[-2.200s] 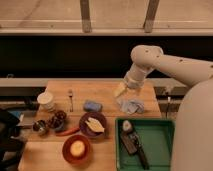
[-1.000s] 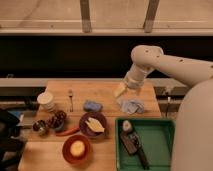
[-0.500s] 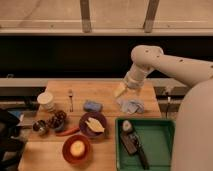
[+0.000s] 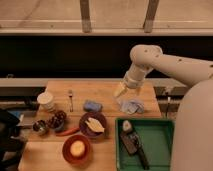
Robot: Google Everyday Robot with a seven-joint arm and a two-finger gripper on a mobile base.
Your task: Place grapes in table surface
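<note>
Grapes (image 4: 56, 120) nowhere near the jaws, resting on the table surface (image 4: 102, 90), well apart at eight o'clock from the gripper (image 4: 123, 92). Jaws released, spread wide, grasping nothing, hanging over the table's far right part. Just beneath, at five o'clock, a crumpled pale-blue cloth (image 4: 131, 105). Farther out at five o'clock, a green tray (image 4: 165, 126) with a dark tool (image 4: 133, 145) inside. Beside the grapes: a red chili (image 4: 68, 132) at five o'clock, a dark bowl (image 4: 86, 131) at three, a white cup (image 4: 46, 100) at twelve.
</note>
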